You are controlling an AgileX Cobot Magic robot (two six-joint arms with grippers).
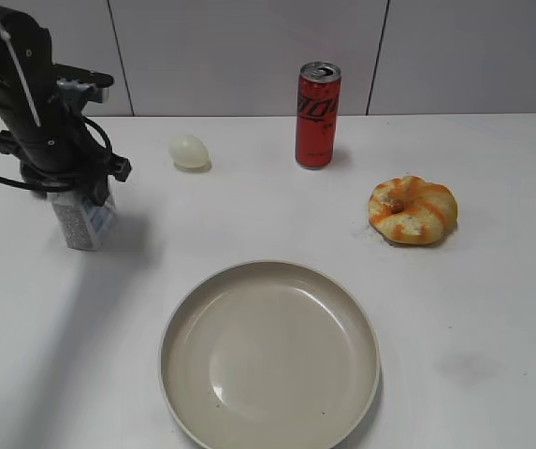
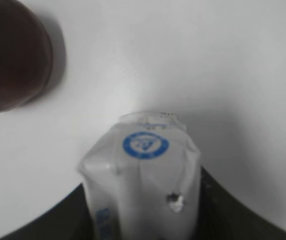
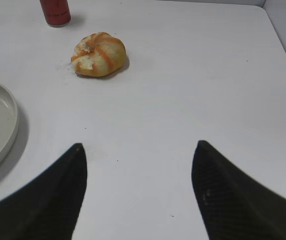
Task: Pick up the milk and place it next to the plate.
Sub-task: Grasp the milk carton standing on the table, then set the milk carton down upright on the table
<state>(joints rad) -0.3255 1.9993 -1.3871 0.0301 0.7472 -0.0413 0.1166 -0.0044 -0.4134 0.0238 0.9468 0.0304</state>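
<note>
The milk [image 1: 82,223] is a small white and blue carton standing upright at the left of the table. My left gripper [image 1: 84,195] comes down over its top and is shut on it. In the left wrist view the carton [image 2: 143,165] fills the gap between the dark jaws [image 2: 145,220], and its folded top with a blue round mark faces the camera. The cream-beige plate [image 1: 179,323] lies at the front middle, well apart from the milk. Its rim also shows in the right wrist view [image 3: 3,120]. My right gripper [image 3: 139,145] is open and empty over bare table.
A red can [image 1: 317,117] stands at the back middle, and a pale egg-shaped thing [image 1: 190,152] lies left of it. An orange-striped bun [image 1: 412,210] lies at the right and also shows in the right wrist view [image 3: 99,55]. A blurred dark round shape [image 2: 10,55] is in the left wrist view.
</note>
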